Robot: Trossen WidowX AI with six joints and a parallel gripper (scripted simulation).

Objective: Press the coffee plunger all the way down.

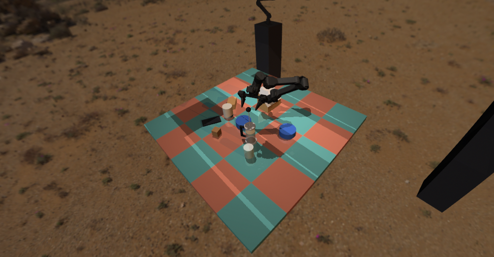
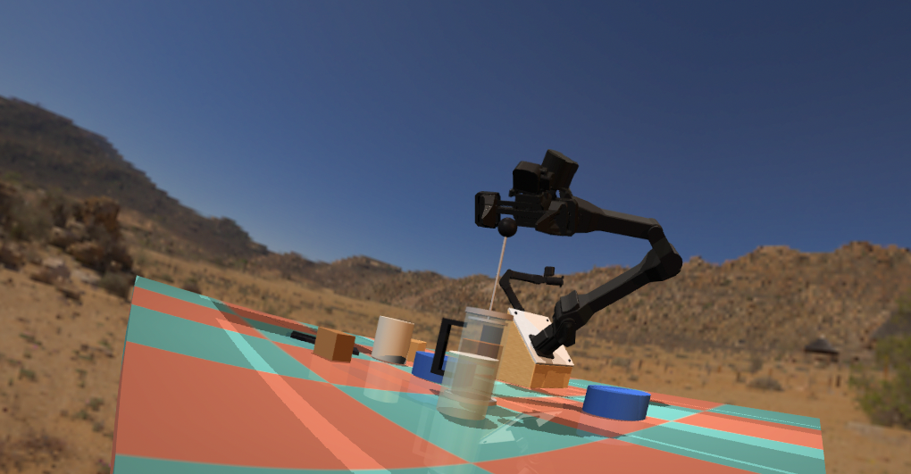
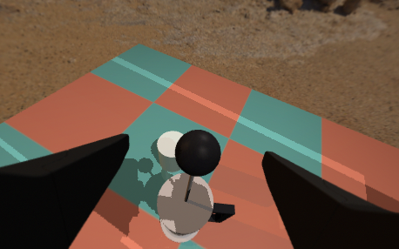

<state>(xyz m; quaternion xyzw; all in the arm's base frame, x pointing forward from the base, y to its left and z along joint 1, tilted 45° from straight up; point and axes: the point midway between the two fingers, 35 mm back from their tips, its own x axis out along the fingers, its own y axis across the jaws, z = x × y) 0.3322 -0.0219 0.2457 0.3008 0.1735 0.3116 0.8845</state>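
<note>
Leftmost on the checked mat (image 2: 190,401), in the exterior view, lies a thin black slab (image 2: 300,336), followed by a brown cube (image 2: 333,344) and a cream cylinder (image 2: 392,338). Next comes the coffee press (image 2: 481,338), a clear glass beaker standing upright with a black handle on its left side and a blue disc (image 2: 423,364) just behind it. A translucent tumbler (image 2: 468,385) stands in front of the press and partly overlaps it in this view. From the press lid a thin rod rises, slightly tilted in this view, to the black plunger knob (image 2: 506,226), which sits high above the lid, fully raised. The gripper (image 2: 488,210) hovers at the knob's level, jaws spread wide and holding nothing; the wrist view shows the knob (image 3: 198,152) between the two dark fingers, clear of both. Right of the press stands a wooden wedge block (image 2: 531,350) bearing the arm's base, then a second blue disc (image 2: 615,402).
</note>
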